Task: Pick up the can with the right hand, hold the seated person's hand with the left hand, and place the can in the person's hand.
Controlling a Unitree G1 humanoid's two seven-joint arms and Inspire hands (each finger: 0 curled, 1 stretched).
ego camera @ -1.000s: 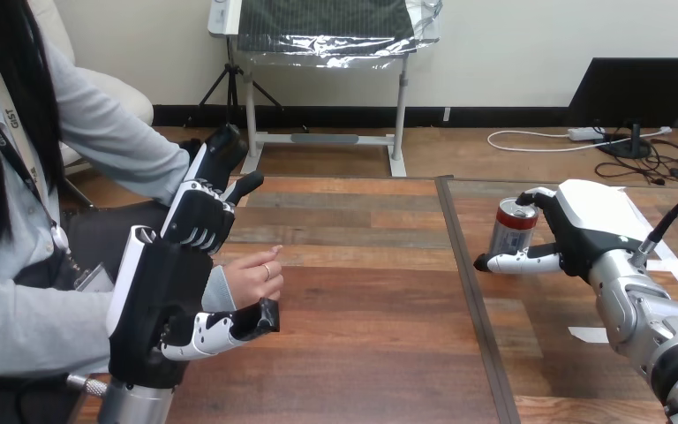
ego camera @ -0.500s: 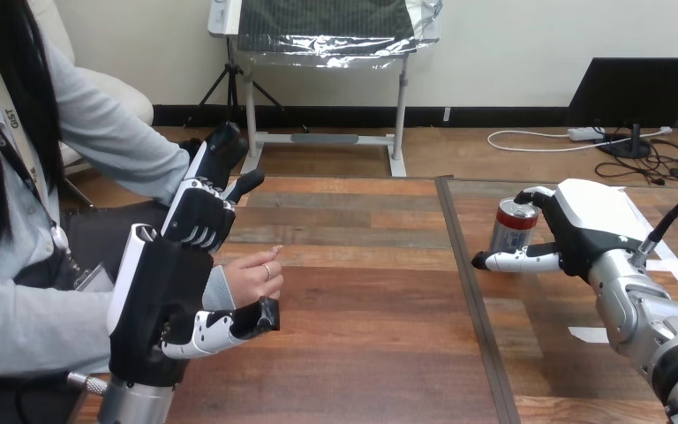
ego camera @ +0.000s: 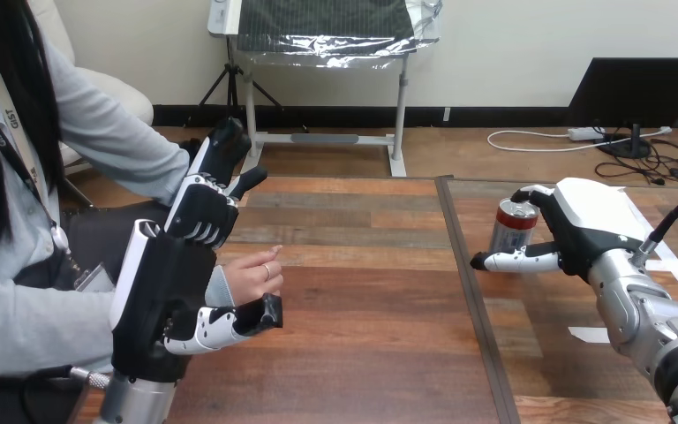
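**A:** Item 1, the red can. Where is it sitting?

**B:** The red can is standing upright on the wooden table. It is resting on the right part of the table, just right of the dark seam running front to back.

**A:** Item 2, the right hand. What is it doing?

**B:** The right hand is wrapping the red can from its right side. Its thumb is stretching across the can's near side, low down. 1 finger is arching over the silver top rim. The can's base is resting on the wood, not lifting.

**A:** Item 3, the left hand?

**B:** The left hand is hanging at the table's left edge, with its black back facing the camera. It is sitting just beside the person's hand, and its lower part is reaching out beneath that hand. It is not gripping, only lying alongside.

**A:** Item 4, the person's hand?

**B:** It is resting on the table's left part, loosely curled and holding nothing. It is sitting well apart from the red can.

**A:** Anything else on the table?

**B:** 1 scrap of white tape is lying near the right forearm.
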